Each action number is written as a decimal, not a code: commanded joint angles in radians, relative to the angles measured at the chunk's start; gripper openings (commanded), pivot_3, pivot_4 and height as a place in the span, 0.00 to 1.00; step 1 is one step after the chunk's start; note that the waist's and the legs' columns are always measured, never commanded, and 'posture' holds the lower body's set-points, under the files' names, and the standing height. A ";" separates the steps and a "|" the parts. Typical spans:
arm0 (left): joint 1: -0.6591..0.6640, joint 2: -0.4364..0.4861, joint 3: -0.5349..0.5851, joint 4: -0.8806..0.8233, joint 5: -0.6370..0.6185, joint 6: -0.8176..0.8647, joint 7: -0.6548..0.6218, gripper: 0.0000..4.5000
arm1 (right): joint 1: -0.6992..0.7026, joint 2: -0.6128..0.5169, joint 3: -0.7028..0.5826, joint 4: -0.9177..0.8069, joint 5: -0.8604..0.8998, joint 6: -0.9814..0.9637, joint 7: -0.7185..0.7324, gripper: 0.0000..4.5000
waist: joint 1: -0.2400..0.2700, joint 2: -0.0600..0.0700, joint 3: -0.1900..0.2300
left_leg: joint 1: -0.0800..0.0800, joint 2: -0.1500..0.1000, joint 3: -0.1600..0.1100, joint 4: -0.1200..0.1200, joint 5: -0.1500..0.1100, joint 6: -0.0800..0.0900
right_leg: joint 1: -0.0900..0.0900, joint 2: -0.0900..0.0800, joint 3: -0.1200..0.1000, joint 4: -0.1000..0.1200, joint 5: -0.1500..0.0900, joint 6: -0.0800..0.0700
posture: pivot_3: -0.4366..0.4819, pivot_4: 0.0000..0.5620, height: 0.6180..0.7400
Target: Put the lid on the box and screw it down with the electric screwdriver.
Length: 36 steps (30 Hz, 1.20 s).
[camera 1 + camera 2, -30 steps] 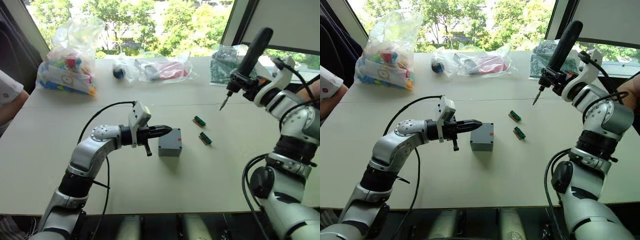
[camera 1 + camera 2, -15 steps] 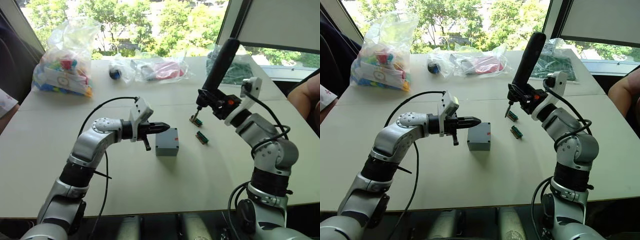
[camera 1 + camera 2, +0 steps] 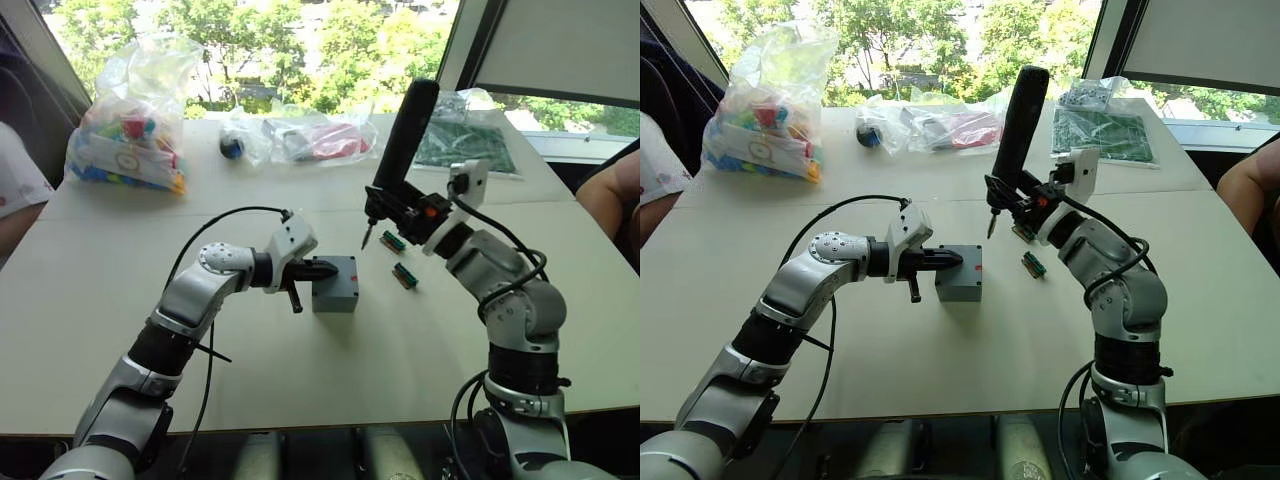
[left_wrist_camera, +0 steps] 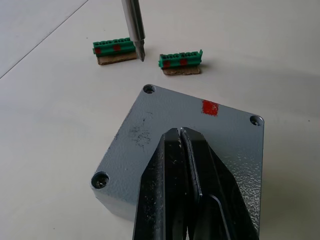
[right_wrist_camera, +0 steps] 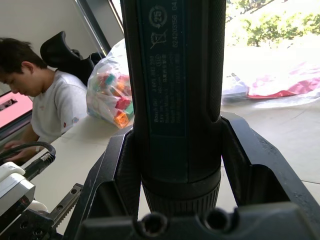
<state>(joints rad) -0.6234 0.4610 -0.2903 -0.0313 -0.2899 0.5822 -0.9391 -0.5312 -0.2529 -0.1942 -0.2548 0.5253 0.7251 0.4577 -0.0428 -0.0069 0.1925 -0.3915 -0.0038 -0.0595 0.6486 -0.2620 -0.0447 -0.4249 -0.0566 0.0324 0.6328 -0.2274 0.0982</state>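
1. The lid [image 4: 200,135] sits closed on the box [image 3: 336,295] at mid-counter [image 3: 300,390], as before.
2. The left claw [image 4: 181,137], pressed together, now rests its tips on the lid.
3. The right claw [image 5: 175,165] pinches the electric screwdriver [image 3: 395,150], which has swung in: its bit now hangs just beyond the box, near the green connectors [image 4: 181,59].

Matt grey plastic lid [image 4: 200,140] with a faintly speckled, scuffed finish, glossy black fingers [image 4: 210,200] of the left gripper [image 4: 181,137], smooth metal bit on the matt dark plastic electric screwdriver [image 3: 398,145], smooth pale matt table [image 3: 300,380], crinkled clear plastic bags [image 3: 130,110] along its far edge
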 commanded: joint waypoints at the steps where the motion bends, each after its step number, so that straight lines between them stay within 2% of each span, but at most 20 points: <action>1: 0.015 0.019 -0.008 -0.030 0.019 -0.012 -0.015 0.00 | -0.001 0.015 -0.004 -0.087 0.048 -0.031 -0.012 0.41 | 0.000 0.000 0.000 | 0.000 0.000 0.000 0.000 0.000 0.000 | 0.000 0.000 0.000 0.000 0.000 0.000 | 0.48 0.27 1.00; 13: 0.029 0.037 -0.019 -0.039 0.053 -0.027 -0.032 0.00 | 0.017 -0.010 0.050 -0.091 0.042 -0.042 -0.011 0.41 | 0.000 0.000 0.000 | 0.000 0.000 0.000 0.000 0.000 0.000 | 0.000 0.000 0.000 0.000 0.000 0.000 | 0.48 0.27 1.00; 23: 0.023 0.024 -0.017 -0.029 0.055 -0.027 -0.030 0.00 | -0.006 -0.008 0.045 -0.072 0.050 -0.060 -0.020 0.41 | 0.000 0.000 0.000 | 0.000 0.000 0.000 0.000 0.000 0.000 | 0.000 0.000 0.000 0.000 0.000 0.000 | 0.48 0.27 1.00; 36: 0.029 0.020 -0.015 -0.036 0.052 -0.026 -0.027 0.00 | -0.008 -0.032 0.096 -0.016 -0.024 -0.116 -0.018 0.41 | 0.001 0.000 0.000 | 0.000 0.000 0.000 0.000 0.000 0.000 | 0.000 0.000 0.000 0.000 0.000 0.000 | 0.48 0.27 1.00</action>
<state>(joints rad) -0.6027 0.4761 -0.2989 -0.0619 -0.2489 0.5525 -0.9639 -0.5106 -0.2770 -0.0889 -0.2459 0.5027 0.6432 0.4389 -0.0423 -0.0071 0.1922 -0.3911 -0.0036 -0.0596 0.6488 -0.2620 -0.0447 -0.4246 -0.0564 0.0324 0.6328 -0.2275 0.0982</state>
